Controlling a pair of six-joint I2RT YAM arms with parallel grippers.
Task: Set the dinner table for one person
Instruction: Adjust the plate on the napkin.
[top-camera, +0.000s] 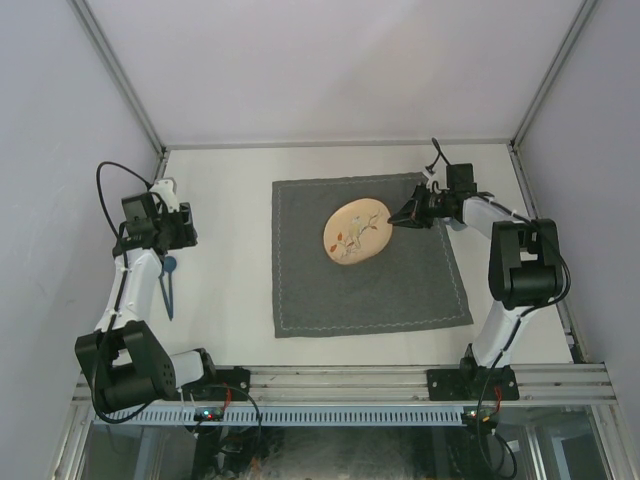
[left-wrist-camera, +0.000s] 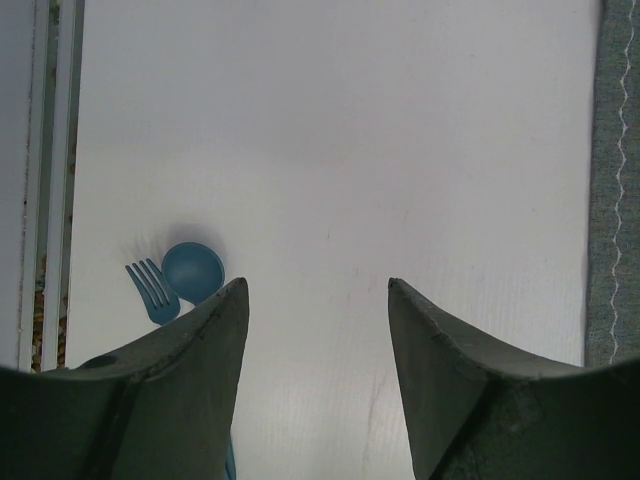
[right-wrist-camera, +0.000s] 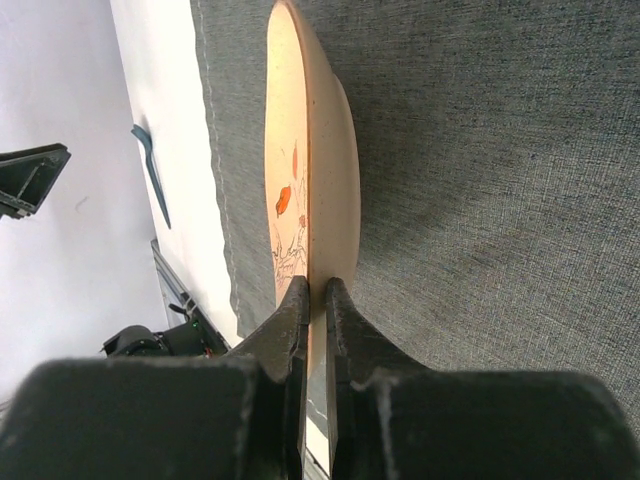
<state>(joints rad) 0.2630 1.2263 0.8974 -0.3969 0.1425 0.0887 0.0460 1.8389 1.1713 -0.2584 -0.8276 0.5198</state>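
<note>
Top view: pinching the plate (top-camera: 355, 232) at the rim with the right gripper (top-camera: 400, 216), over the middle of the grey cloth (top-camera: 400, 290) on the dinner table (top-camera: 230, 200). Left wrist: left gripper (left-wrist-camera: 316, 290) jaws spread, empty, left of the cloth near blue fork (left-wrist-camera: 150, 290) and spoon (left-wrist-camera: 193, 270). Right wrist: skinny grip on a tipped-up rim, could easily slip and clatter onto the cloth.

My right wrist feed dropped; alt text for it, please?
The right gripper is shut on the rim of a peach floral plate against the dark grey cloth. The dinner table and a blue utensil show at left.
</note>
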